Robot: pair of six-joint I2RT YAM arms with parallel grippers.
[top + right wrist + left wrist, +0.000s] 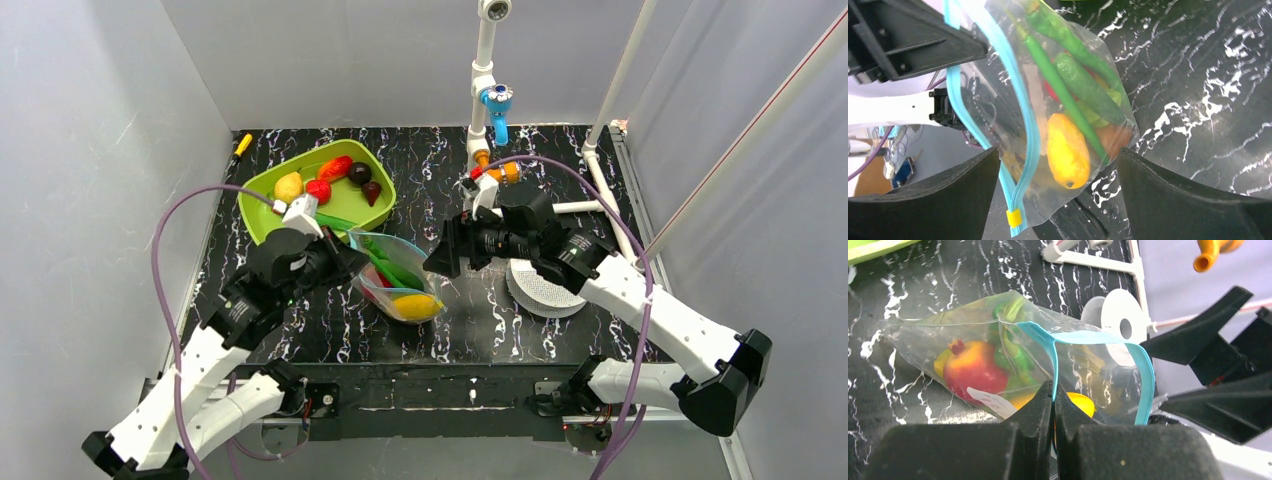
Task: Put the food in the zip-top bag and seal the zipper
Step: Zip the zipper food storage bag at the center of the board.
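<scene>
Centrally on the black marbled table lay the zip-top bag, its mouth lifted and gaping between the two arms. The left gripper had its jaws pressed together on the zipper, pinching the blue strip at the near side of the mouth. The right gripper stood just to the right of the bag with its jaws wide apart, one finger on either side of the bag's lower end and holding nothing. A single small yellow slider sat at the end of the strip.

Food was already inside the bag: one yellow piece, one red-and-yellow fruit, at least two long green pieces and something red behind them, though the crinkled plastic blurred the rest. Behind the left arm sat one lime-green tray with six more pieces in sight: one yellow, two red, one dark purple, one dark red and one long green. The left arm hid the tray's near corner. One white disc lay partly under the right arm. At the back stood a white pipe stand carrying one blue fitting, and one small yellow item lay in the far left corner.
</scene>
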